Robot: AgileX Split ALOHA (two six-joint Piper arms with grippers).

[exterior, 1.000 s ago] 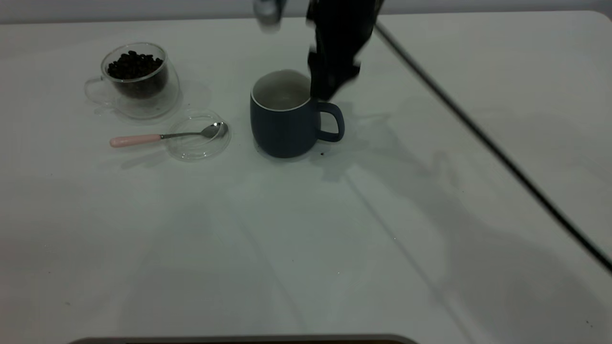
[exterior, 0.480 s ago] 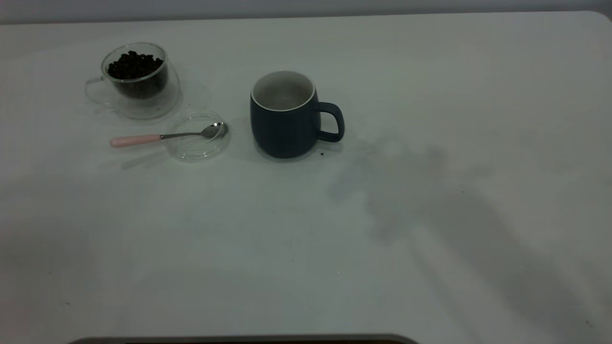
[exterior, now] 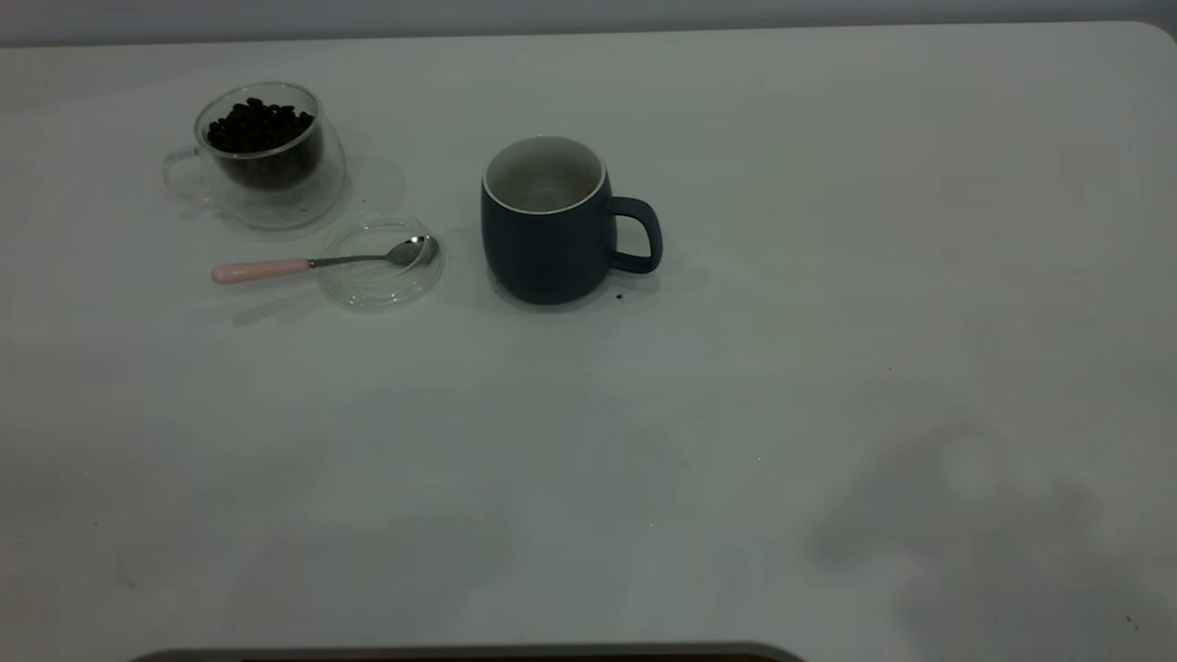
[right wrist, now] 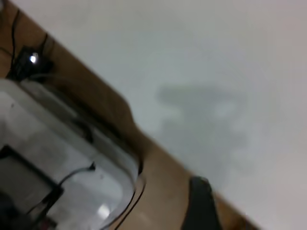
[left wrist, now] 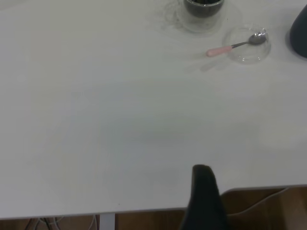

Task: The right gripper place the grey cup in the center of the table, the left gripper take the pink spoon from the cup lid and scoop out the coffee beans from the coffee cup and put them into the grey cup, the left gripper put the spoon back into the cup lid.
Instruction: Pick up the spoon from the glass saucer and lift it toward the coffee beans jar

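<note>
The grey cup (exterior: 547, 244) stands upright near the middle of the table (exterior: 736, 414), handle to the right, free of any gripper. The coffee cup (exterior: 267, 156) with coffee beans (exterior: 257, 124) stands at the back left. The pink spoon (exterior: 276, 268) lies with its bowl in the cup lid (exterior: 382, 280) and its handle pointing left. Neither gripper shows in the exterior view. The left gripper (left wrist: 204, 191) hangs over the table's near edge, far from the spoon (left wrist: 225, 49) and lid (left wrist: 249, 48). The right gripper (right wrist: 200, 201) is over the table's edge, empty.
A soft arm shadow (exterior: 965, 515) lies on the front right of the table. In the right wrist view a clear plastic box (right wrist: 62, 158) with cables sits off the table on a brown floor. A tiny dark speck (exterior: 619, 296) lies beside the grey cup.
The right arm, over the grey cup's rim a second ago, has pulled away out of the exterior view. Its shadow has slid to the front right. The cup stays put.
</note>
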